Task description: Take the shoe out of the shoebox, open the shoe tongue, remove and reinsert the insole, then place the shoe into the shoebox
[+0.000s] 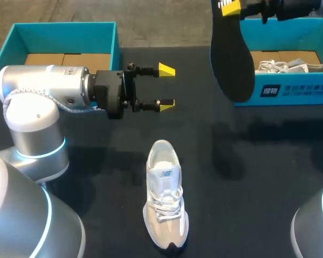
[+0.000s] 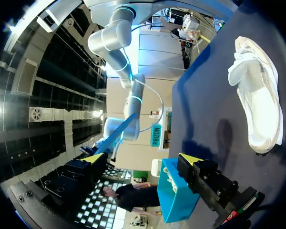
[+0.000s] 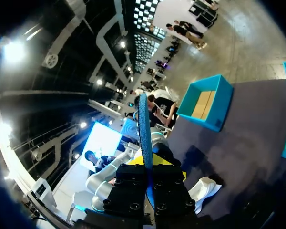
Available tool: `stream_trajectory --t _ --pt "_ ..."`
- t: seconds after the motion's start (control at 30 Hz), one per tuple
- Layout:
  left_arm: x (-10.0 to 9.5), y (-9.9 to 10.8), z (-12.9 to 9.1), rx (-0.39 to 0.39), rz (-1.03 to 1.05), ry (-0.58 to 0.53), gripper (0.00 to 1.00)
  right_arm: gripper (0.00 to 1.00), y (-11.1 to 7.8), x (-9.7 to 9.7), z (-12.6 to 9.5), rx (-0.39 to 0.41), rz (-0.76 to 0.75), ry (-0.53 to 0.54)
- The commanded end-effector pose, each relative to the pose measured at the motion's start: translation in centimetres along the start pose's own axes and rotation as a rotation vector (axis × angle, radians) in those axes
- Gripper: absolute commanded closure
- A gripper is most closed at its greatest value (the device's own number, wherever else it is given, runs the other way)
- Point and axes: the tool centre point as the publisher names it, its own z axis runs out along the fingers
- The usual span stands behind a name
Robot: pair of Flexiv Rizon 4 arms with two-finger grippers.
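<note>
R claw (image 1: 230, 6) clamps insole (image 1: 231, 62) by labelled shoebox (image 1: 290, 101); L claw (image 1: 167, 86) wide open, empty.

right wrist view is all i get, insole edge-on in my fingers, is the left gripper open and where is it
Observer: Open and holding nothing; the left gripper hovers above the table between the left shoebox and the shoe.
Operator: which way does the shoe point
Observer: It stands on its sole, toe toward the robot, heel toward the far edge.
Operator: what's in the box on my right
Observer: A second white shoe lies in the right shoebox, near whose left end the right gripper holds the insole up.
</note>
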Motion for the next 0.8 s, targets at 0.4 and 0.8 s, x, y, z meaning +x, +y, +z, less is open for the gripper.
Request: stream_trajectory --t 0.4,0.8 --pt "0.1 0.0 0.1 -0.002 0.002 -0.001 0.0 1.0 -3.6 -3.4 1.1 -0.029 0.188 -0.053" --pt "0.1 0.0 0.1 -0.002 0.002 -0.001 0.0 1.0 -4.4 -3.8 2.1 -0.119 0.272 -0.114"
